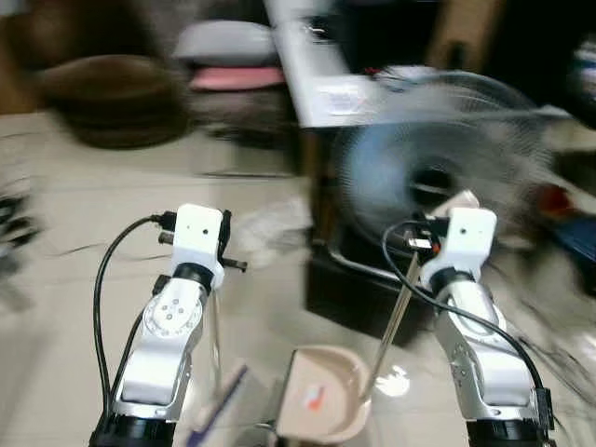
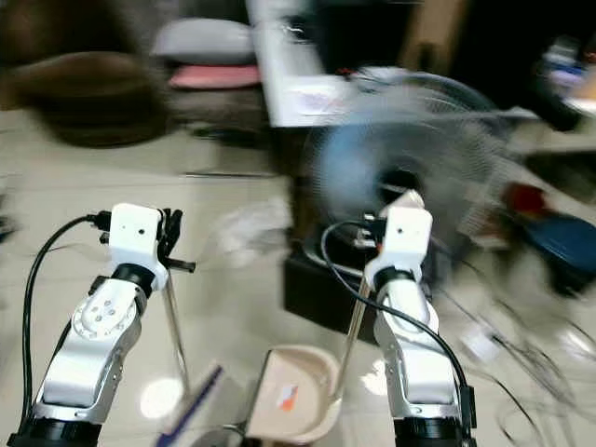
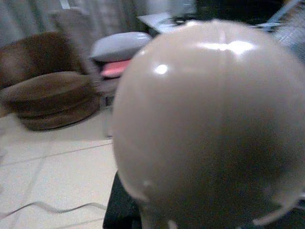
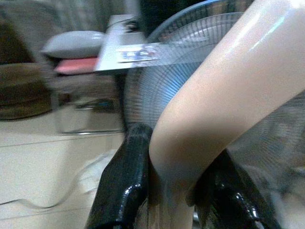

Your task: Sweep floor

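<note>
Dustpan handle (image 4: 224,100), beige and glossy, is clamped between the right gripper's (image 4: 167,191) black fingers (image 4: 126,181); the pan (image 1: 321,405) hangs just over pale floor (image 1: 74,223). Left gripper (image 1: 223,244) apparently grips the broom (image 1: 216,396); finger state is unclear through blur.

Pale tiled floor (image 1: 84,214): fan (image 1: 438,158) w/ black base at 1 o'clock, brown cushions (image 1: 112,98) at 11, beige dustpan (image 1: 321,405) at 6, cables at 3.
</note>
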Motion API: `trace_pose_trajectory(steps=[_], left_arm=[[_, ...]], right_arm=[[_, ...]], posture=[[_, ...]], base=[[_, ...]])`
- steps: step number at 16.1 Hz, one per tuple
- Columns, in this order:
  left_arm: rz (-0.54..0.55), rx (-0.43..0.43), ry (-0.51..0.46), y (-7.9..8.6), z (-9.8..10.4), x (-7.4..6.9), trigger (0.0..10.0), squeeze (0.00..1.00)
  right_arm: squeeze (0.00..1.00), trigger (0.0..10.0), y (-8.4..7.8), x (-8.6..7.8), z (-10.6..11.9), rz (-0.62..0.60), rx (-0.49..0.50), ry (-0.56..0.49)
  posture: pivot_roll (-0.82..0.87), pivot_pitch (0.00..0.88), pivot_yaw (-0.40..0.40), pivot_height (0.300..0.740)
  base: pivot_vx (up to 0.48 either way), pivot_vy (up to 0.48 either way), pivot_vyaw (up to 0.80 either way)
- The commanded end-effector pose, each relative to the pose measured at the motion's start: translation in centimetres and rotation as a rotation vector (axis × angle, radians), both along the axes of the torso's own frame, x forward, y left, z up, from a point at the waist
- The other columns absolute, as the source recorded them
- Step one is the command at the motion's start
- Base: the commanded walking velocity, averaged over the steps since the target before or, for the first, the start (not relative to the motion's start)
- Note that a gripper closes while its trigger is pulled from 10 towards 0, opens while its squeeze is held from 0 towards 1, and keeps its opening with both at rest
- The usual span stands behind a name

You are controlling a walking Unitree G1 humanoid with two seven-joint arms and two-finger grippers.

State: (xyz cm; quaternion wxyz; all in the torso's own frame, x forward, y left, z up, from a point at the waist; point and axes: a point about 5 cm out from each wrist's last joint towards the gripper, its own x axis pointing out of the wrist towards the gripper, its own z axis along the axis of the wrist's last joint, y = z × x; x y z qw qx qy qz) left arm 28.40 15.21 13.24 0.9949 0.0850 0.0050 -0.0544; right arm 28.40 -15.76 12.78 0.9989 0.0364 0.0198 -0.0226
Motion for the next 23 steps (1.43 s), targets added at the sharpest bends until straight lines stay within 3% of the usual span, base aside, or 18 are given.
trace_pose_trajectory(steps=[1, 5, 9, 12, 23], left_arm=[[-0.020, 0.019, -0.032, -0.3, 0.7, 0.2, 10.0, 0.00], [0.010, -0.041, -0.004, -0.1, 0.4, 0.4, 10.0, 0.00], [0.052, -0.063, -0.004, 0.7, 0.7, 0.2, 10.0, 0.00], [0.076, 0.025, -0.044, 1.0, 1.0, -0.1, 10.0, 0.00], [0.048, 0.044, -0.048, 0.3, 1.4, 0.1, 10.0, 0.00]], right_arm=[[0.00, 10.0, -0.4, -0.1, 1.2, -0.008, 0.023, -0.052], [0.00, 10.0, -0.5, -0.3, 1.1, -0.009, -0.051, -0.050], [0.00, 10.0, -0.1, 0.3, 1.4, 0.024, -0.056, -0.054], [0.00, 10.0, 0.2, 0.6, 1.2, 0.038, -0.053, -0.047], [0.00, 10.0, -0.3, 0.5, 0.3, 0.009, -0.029, -0.015]], posture=[[-0.06, 0.000, 0.041, 0.740], [-0.07, 0.000, 0.045, 0.740], [-0.04, 0.000, 0.007, 0.740], [-0.03, 0.000, -0.010, 0.740], [-0.03, 0.000, -0.004, 0.740]], base=[[0.000, 0.000, 0.80], [0.000, 0.000, 0.80], [0.000, 0.000, 0.80], [0.000, 0.000, 0.80], [0.000, 0.000, 0.80]])
